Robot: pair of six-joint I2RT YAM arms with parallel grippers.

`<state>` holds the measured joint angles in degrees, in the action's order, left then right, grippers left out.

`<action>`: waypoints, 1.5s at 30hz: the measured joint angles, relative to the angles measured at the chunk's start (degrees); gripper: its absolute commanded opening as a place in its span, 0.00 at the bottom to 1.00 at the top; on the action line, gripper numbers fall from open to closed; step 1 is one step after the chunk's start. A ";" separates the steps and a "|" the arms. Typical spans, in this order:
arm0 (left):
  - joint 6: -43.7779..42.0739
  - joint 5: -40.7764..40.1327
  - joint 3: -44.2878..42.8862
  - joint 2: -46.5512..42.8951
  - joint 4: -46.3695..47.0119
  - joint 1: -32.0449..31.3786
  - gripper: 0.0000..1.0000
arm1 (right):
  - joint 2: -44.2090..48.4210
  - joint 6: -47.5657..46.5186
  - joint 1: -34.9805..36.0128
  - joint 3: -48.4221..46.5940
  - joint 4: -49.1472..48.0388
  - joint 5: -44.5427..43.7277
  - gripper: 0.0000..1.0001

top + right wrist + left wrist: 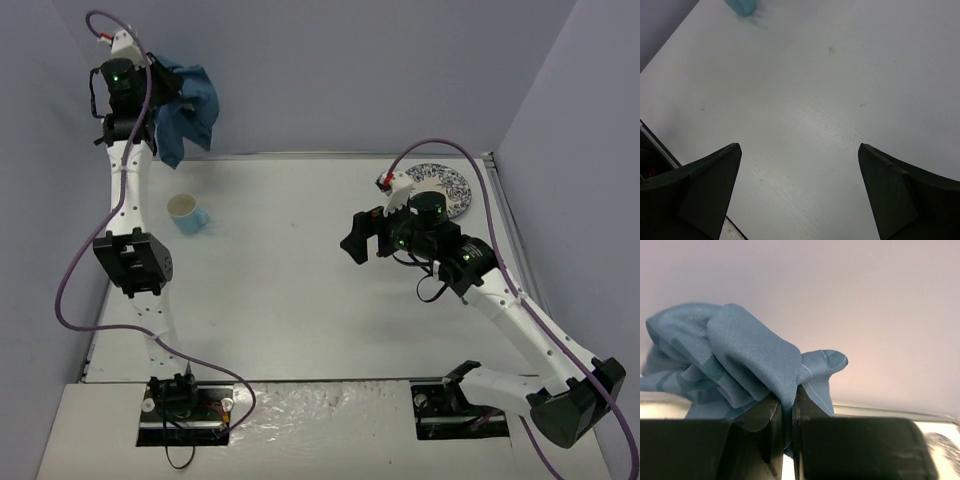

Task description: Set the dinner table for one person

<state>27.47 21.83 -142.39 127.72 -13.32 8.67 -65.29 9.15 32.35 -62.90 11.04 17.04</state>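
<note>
The dinner table (300, 290) is a plain white top. High above its far left corner my left gripper (150, 95) is shut on a crumpled blue cloth (188, 112), which hangs off the table against the back wall. In the left wrist view the cloth (740, 355) bunches above the left gripper (786, 400), a fold pinched between the closed jaws. My right gripper (360, 240) hovers open over the table's middle right. Seen from the right wrist, that gripper (797, 146) has only bare table (830, 75) between its wide fingers.
A light blue mug (187, 212) stands at the far left, below the lifted cloth; its edge shows in the right wrist view (741, 6). A blue-patterned plate (448, 186) lies at the far right, partly behind the right arm. Purple walls close in the back and sides.
</note>
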 measured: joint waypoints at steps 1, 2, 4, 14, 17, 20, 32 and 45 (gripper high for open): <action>-0.21 0.36 -0.05 -2.57 -0.81 -1.50 0.00 | 1.30 -0.12 0.00 0.00 0.05 -0.12 1.00; -0.45 0.74 -0.06 -5.14 -1.66 -3.08 0.00 | 2.60 -0.22 0.00 0.01 0.12 -0.24 1.00; -0.69 1.30 0.30 -9.98 -3.14 -6.66 0.00 | 5.21 -0.29 0.00 0.04 0.43 -0.60 1.00; -1.73 -0.78 34.10 -39.09 -7.64 -24.91 0.00 | 14.90 -0.20 -0.02 2.83 2.12 -2.69 1.00; -1.60 -4.39 48.77 -44.84 -7.10 -29.97 0.00 | 16.54 -0.02 -0.02 5.14 2.72 -2.99 1.00; -0.57 -7.92 67.45 -49.84 -4.58 -35.12 0.00 | 16.91 0.88 -0.02 7.55 3.16 -3.65 1.00; 6.97 -18.27 98.40 -64.15 -4.93 -46.67 0.71 | 8.60 8.41 -0.02 13.69 3.58 -8.95 1.00; 4.09 -19.36 92.35 -67.43 -9.74 -41.25 0.95 | -14.56 12.47 -11.94 11.92 -0.24 -16.14 0.87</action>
<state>31.56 2.47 -50.04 60.29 -23.06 -32.59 -79.85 21.62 20.42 -50.98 10.80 0.90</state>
